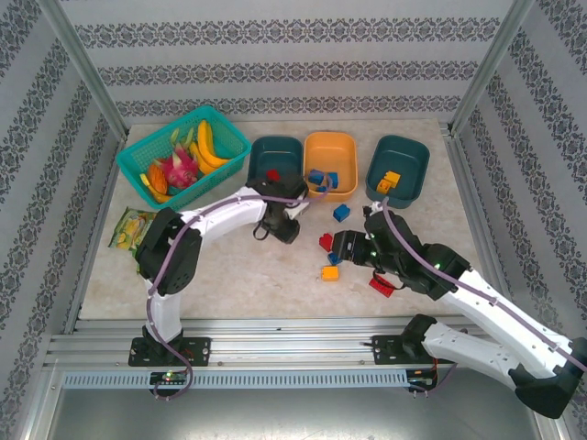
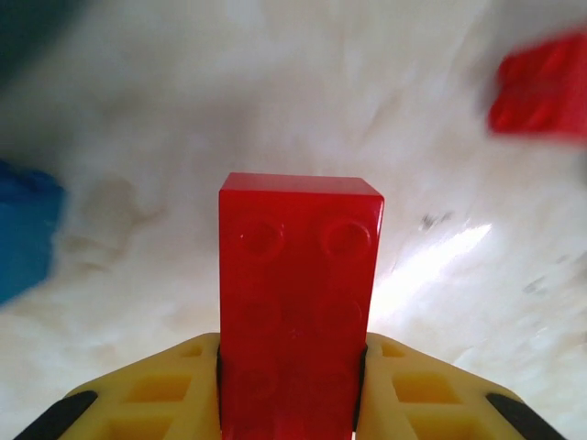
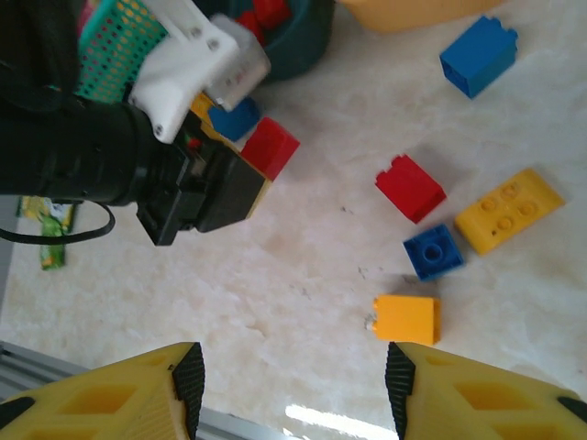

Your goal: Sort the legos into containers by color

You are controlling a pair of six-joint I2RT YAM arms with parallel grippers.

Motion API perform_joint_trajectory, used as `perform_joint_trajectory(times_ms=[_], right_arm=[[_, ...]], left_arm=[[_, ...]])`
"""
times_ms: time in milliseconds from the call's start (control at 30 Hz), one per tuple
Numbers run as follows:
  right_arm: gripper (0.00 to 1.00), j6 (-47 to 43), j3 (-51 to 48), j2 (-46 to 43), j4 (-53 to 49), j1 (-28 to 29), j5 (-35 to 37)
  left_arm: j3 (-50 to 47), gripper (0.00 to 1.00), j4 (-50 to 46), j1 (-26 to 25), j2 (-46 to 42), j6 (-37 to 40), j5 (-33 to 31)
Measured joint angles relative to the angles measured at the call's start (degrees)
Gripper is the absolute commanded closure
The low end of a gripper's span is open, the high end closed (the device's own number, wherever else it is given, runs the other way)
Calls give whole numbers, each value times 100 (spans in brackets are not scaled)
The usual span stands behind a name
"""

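**Left claw has a red brick, right claw open over the loose ones**

Left claw is pinched tight on the red brick, with a yellow finger on each side. In the top view it sits just in front of the left teal tub. The brick is clear of the table.

Right claw has its jaws apart with nothing in it. It hangs over loose legos: an orange brick, a blue brick, a long yellow brick and a second red.

Back row: the left teal tub has a red piece in it, the orange tub has blues, and the right teal tub has yellows.
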Motion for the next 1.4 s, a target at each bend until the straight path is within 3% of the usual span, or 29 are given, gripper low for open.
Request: perform_joint_trajectory(times_ms=[233,400,633,867,1200,1400], right_arm=[[40,-236,682,586,492,-706,-529],[37,-282,1198,1285,758,-1178,-1021],[37,-293,1423,1698,981,-1357,-1386],[37,-247,1414,1716,1025,-1368,-1521],[36,-205,1355,1716,1029,-1405,-1545],[36,-210,1357,1818,1021,-1399,-1513]], left_arm=[[1884,70,-437,612,127,-66,-4],[2905,70,-605,990,898,-66,-2],[3250,69,-673,1196,1945,-114,-2],[3473,68,-684,1196,2465,-216,107],[3539,41,-684,1196,2629,-400,195],[3571,33,-686,1196,2601,-511,214]])
